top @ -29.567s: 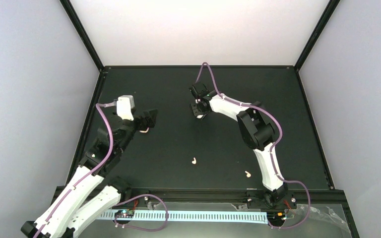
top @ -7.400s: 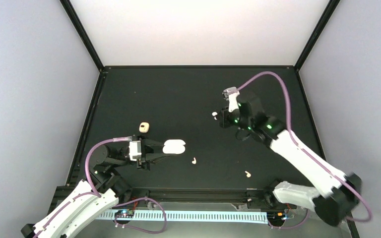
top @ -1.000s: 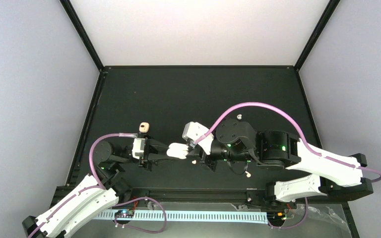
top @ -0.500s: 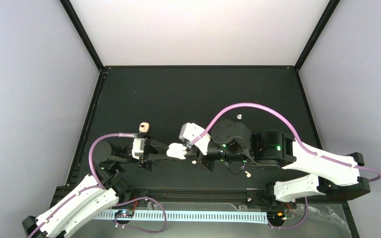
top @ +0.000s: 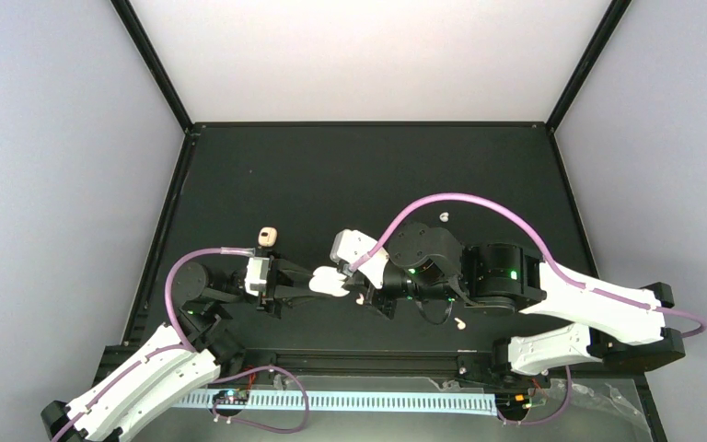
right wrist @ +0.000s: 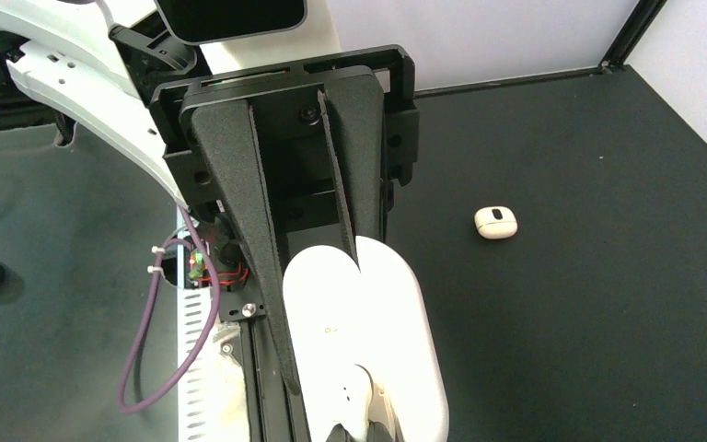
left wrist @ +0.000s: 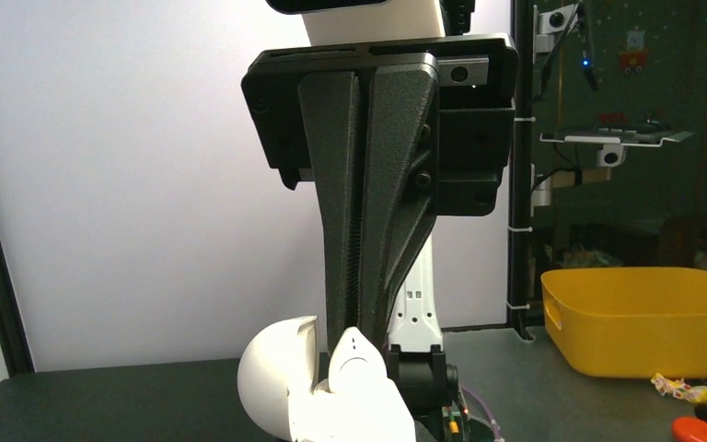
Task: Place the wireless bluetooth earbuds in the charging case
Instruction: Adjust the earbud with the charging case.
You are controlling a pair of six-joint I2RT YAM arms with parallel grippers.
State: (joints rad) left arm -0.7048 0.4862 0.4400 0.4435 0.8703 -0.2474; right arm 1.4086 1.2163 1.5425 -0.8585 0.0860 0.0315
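The charging case (top: 329, 281) hangs above the table with its lid (left wrist: 281, 378) open and my left gripper (top: 318, 281) shut on it. Its black fingers (right wrist: 239, 212) run along the case's body (right wrist: 368, 313). One cream-white earbud (left wrist: 359, 361) stands upright in the case's opening. My right gripper (top: 357, 285) comes down onto it, its fingers (left wrist: 396, 203) pressed together and their tips touching the earbud's top (right wrist: 354, 396). Two more earbuds lie on the black table, one (top: 360, 299) just below the case and one (top: 460, 322) nearer the front edge.
A small peach-tan lump with a dark spot (top: 268, 237) (right wrist: 495, 222) lies on the table behind the left gripper. A tiny white bit (top: 443, 217) lies behind the right arm. A yellow bin (left wrist: 644, 318) stands beyond the table's edge.
The right gripper has crept a little left onto the case and its fingers have closed together. The left arm and the case have held still.
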